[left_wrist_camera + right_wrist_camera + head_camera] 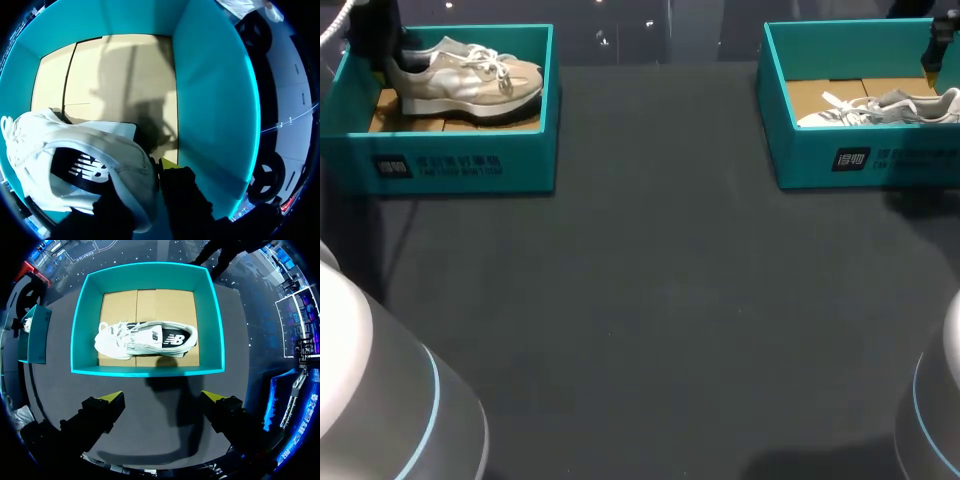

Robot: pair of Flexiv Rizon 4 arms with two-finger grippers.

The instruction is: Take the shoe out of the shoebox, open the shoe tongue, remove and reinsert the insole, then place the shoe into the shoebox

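A beige-white shoe [470, 75] lies in the teal shoebox [460, 160] at the table's back left. My left gripper [390, 55] is down inside that box at the shoe's heel. In the left wrist view the shoe [90, 160] has its heel rim pinched between the dark fingers of the left gripper [156, 175], which is shut on it, and the box wall [210, 100] stands close beside. A second white shoe [145, 339] lies in another teal shoebox [150, 371] at the back right. My right gripper [162, 396] hangs open above that box's front, holding nothing.
A dark table mat [660, 300] spreads between the two boxes. The right box [860, 160] and its shoe [885, 108] reach the view's right edge, with my right gripper [942, 45] above them. The pale arm bases fill the lower corners.
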